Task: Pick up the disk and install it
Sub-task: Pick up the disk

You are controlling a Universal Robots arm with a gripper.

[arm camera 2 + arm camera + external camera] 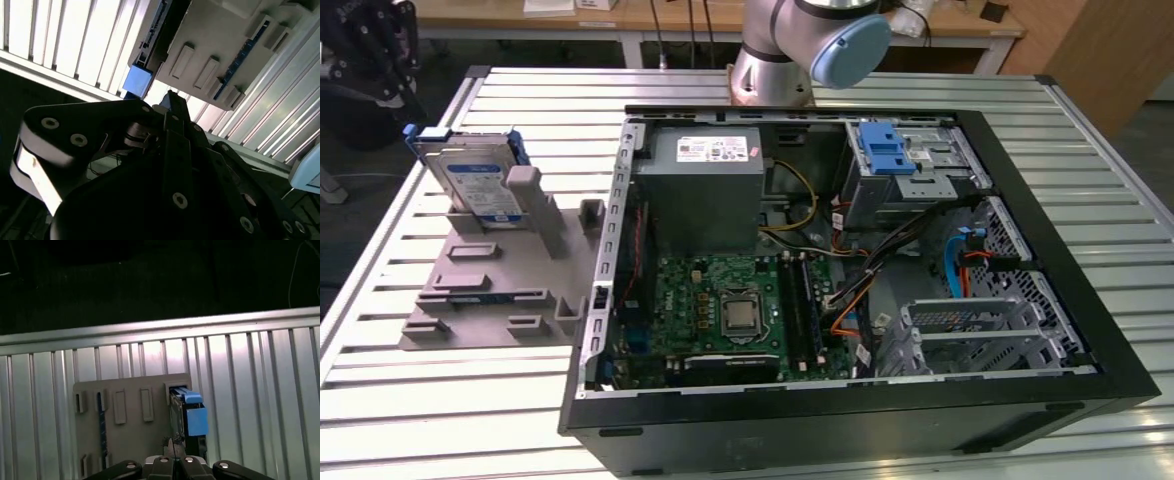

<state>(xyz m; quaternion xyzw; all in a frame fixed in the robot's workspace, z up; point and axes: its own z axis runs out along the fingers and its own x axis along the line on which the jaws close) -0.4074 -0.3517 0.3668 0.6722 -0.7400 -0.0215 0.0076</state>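
Observation:
The disk [470, 180] is a silver drive with a white-and-blue label and blue rails. It stands on edge, leaning against the posts of the grey fixture block [480, 290] at the exterior view's left. My black gripper [374, 70] hangs beyond the disk, near the table's far left corner, apart from it. In the first wrist view the gripper [171, 446] is shut, with nothing between its fingers, and the disk's blue rail [192, 416] stands close in front on the fixture [130, 390]. The second wrist view shows the gripper [172, 100] before a blue tab [137, 80] of the disk.
An open computer case [854, 405] lies on the slatted metal table [440, 400], right of the fixture. Inside are a grey power supply [707, 190], a green motherboard [734, 310], loose cables and a drive bay with a blue latch [897, 150]. The arm's base [781, 60] stands behind the case.

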